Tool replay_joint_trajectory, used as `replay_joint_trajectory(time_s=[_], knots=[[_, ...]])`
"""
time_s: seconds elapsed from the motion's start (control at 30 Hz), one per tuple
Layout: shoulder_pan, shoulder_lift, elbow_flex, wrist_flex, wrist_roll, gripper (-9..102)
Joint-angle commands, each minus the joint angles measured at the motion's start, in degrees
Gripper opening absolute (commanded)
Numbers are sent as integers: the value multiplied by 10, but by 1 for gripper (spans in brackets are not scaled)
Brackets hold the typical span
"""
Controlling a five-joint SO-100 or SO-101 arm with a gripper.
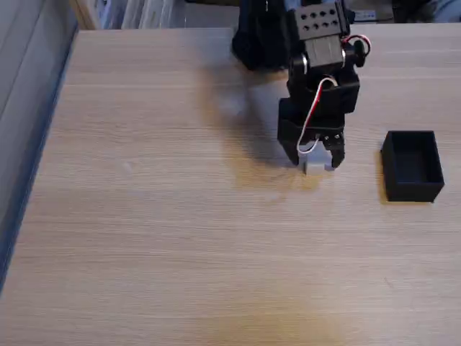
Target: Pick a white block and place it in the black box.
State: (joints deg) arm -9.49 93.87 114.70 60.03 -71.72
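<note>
- Clearly, in the fixed view, the gripper (317, 160) points down at the wooden table (158, 216), a little right of the middle and towards the far side.
- Its two dark fingers stand either side of the white block (315, 165), one at the block's left face and one at its right; the block's lower edge seems to be at or very near the tabletop, so whether it has left the surface cannot be told.
- A red-and-white cable (311, 119) loops down the front of the arm, just above the block.
- Off to the right, the black box (412, 166) sits well apart from the gripper, open at the top and with nothing visible inside.
- As a judgement of progress: the reach appears done and the carry to the box is still to come, so roughly the first half is behind it.
- What remains is to finish the grasp and lift the block, as far as either is still to be done, carry it rightwards over the box, and let it go inside.
</note>
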Motion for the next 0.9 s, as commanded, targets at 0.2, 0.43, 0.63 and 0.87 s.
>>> replay_joint_trajectory(time_s=[0.2, 0.43, 0.63, 0.87], knots=[[-6, 4, -13, -4, 13, 4], [4, 29, -5, 24, -41, 0], [-11, 127, 4, 77, -73, 0], [-105, 287, 21, 136, -94, 0]])
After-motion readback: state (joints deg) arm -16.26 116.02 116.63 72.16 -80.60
